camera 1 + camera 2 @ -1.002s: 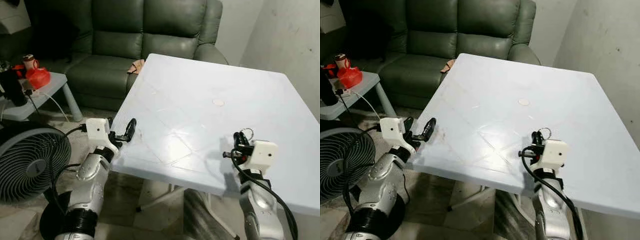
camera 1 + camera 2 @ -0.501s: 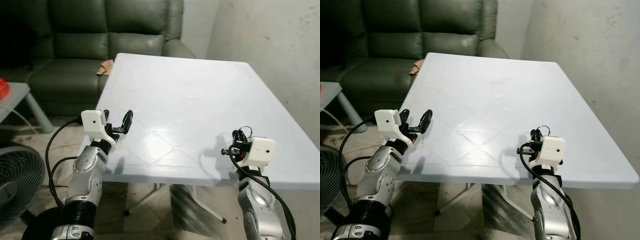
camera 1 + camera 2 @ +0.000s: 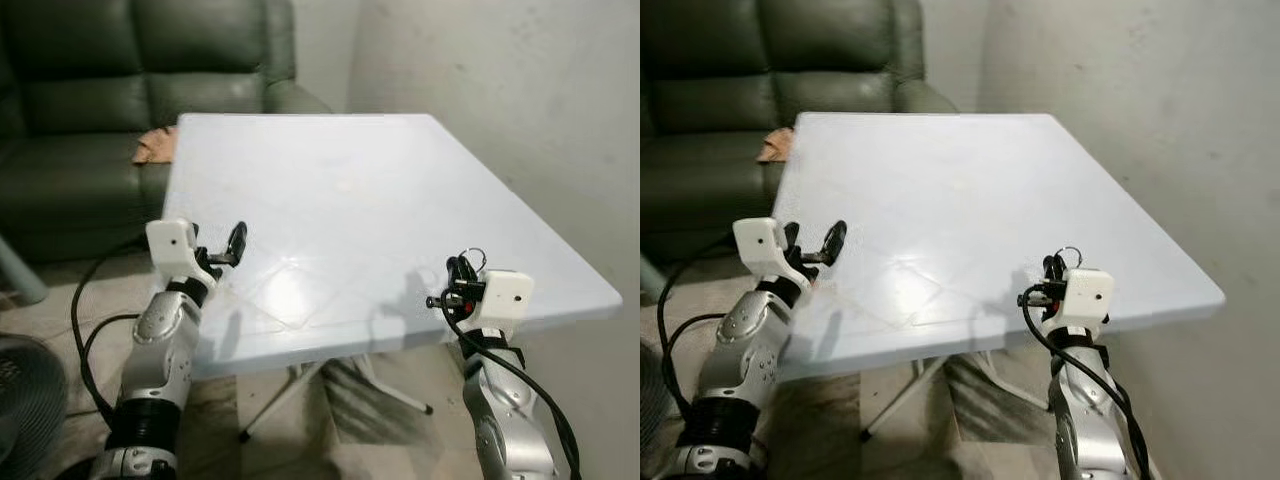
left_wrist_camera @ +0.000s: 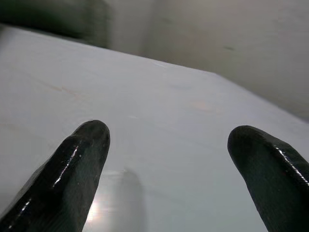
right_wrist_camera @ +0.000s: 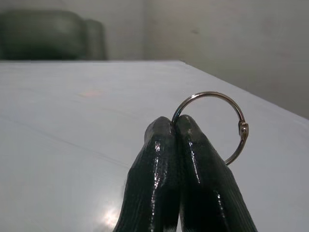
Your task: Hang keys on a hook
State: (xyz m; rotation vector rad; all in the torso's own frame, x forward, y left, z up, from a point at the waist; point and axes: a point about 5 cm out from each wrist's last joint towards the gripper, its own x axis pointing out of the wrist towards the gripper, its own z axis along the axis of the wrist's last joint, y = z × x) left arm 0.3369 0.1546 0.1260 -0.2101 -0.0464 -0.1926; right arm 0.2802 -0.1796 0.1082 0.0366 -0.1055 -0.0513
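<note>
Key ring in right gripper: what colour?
Silver metal key ring, pinched in the right gripper; clearest in right wrist view.

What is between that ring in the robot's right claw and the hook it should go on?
No hook can be made out, so that cannot be judged. The right gripper is shut on the key ring, held above the white table near its front edge, with a bare wall beyond. The left gripper is open and holds nothing.

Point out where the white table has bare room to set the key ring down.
Nearly all of the white table is bare, from the sofa end to the near edge. The only crowding is at that edge: the open left gripper over the left corner, the right gripper, shut on the key ring, near the right corner.
</note>
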